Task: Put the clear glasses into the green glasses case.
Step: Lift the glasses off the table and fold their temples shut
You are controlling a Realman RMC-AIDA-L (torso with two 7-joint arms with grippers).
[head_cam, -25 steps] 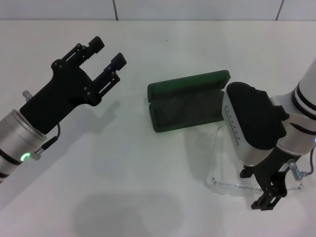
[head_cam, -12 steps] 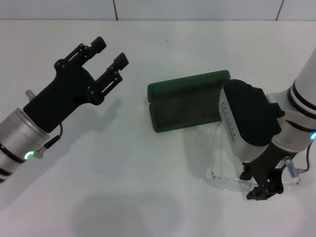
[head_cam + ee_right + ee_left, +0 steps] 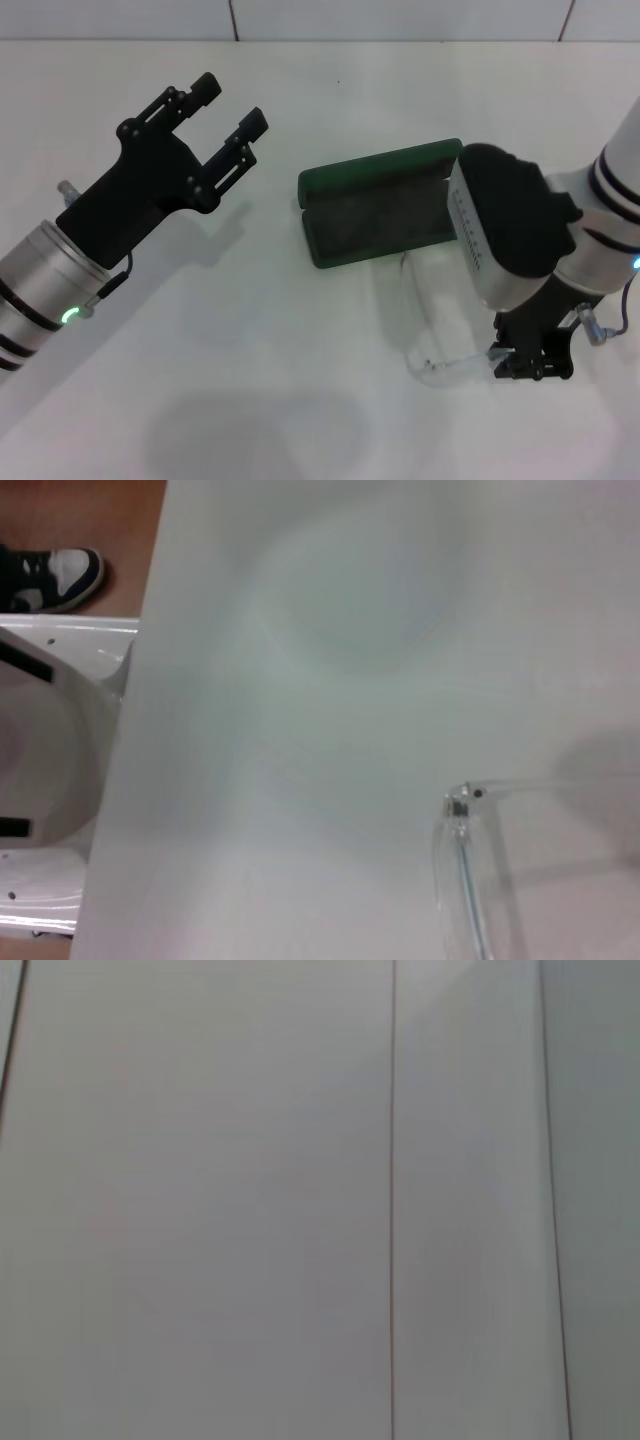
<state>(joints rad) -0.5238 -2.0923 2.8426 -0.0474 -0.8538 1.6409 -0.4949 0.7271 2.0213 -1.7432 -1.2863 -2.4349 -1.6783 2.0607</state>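
Left gripper hangs above the table on my left, fingers spread wide, pointing toward the far wall. Case lies open mid-table. Right gripper points down, pinched on the glasses, which lie just in front of the case.

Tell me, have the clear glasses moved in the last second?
Yes. The clear glasses, gripped by the right hand, have slid leftward; the green glasses case has not moved.
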